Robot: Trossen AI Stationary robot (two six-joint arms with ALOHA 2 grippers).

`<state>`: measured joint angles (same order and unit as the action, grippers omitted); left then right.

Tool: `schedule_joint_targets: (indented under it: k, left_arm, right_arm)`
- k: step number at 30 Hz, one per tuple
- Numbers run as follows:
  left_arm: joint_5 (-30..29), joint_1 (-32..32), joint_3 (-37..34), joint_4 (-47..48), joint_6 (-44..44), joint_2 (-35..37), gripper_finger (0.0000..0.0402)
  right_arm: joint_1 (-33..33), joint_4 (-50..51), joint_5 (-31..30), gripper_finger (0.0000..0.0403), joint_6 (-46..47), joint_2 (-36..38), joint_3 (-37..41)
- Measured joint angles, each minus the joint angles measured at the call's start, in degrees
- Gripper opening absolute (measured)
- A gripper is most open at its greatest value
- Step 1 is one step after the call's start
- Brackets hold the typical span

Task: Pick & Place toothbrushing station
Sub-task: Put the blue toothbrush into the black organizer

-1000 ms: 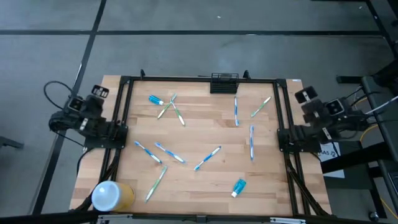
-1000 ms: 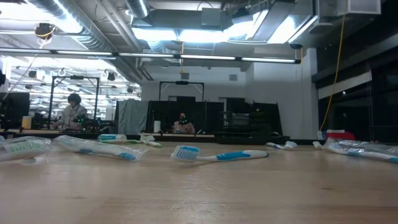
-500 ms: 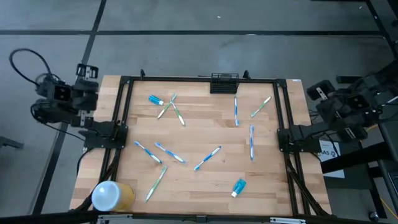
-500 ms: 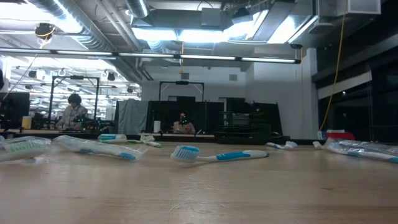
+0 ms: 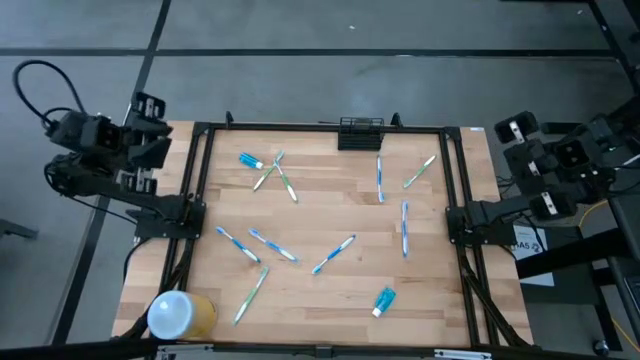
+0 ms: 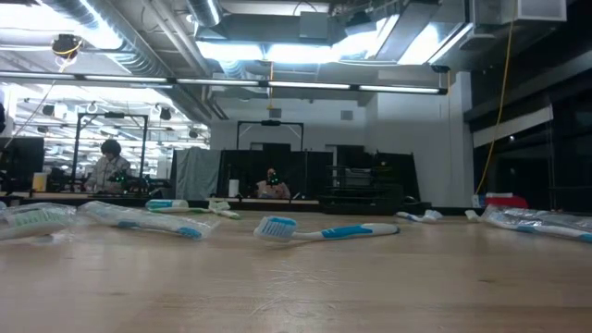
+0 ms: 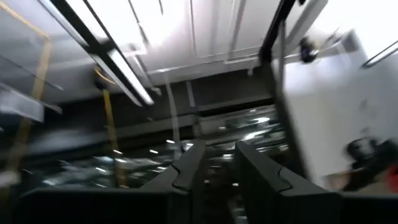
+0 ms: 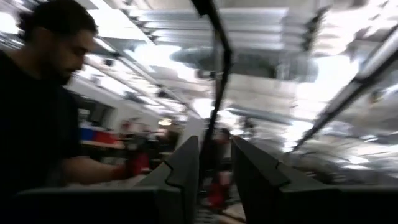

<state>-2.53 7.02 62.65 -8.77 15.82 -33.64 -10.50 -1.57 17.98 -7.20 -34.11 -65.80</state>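
The task looks hardly begun: the toothbrushing station (image 5: 361, 132) stands untouched at the middle of the far edge of the table (image 5: 330, 300), with toothbrushes (image 5: 332, 255) scattered loose over the wood. Its long axis runs along that edge, from the left side to the right side, and I cannot tell which way its slots face. The left gripper (image 5: 153, 125) and the right gripper (image 5: 512, 143) are both raised outside the table's sides, each with fingers (image 7: 189, 168) a small gap apart and holding nothing.

Both grippers (image 5: 150, 125) (image 5: 515, 135) raised, seemingly parted
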Motion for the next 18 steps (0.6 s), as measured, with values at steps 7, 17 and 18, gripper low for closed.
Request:
schedule_joint_targets:
  k: [7,17,18]
  left_arm:
    - [-4.74,0.0,0.04,0.05,5.74,0.09,0.0063]
    - [-22.89,-0.04,7.99,24.52,-10.65,-1.15,0.0081]
    - [-24.62,-0.02,10.17,28.58,-11.52,-2.59,0.0089]
  right_arm:
    - [0.01,-1.87,-14.84,0.0098,2.32,0.0,0.0]
    - [0.0,9.91,-32.95,0.0098,9.63,-2.05,-2.5]
    - [0.02,13.62,-35.89,0.0098,10.72,-2.85,-4.2]
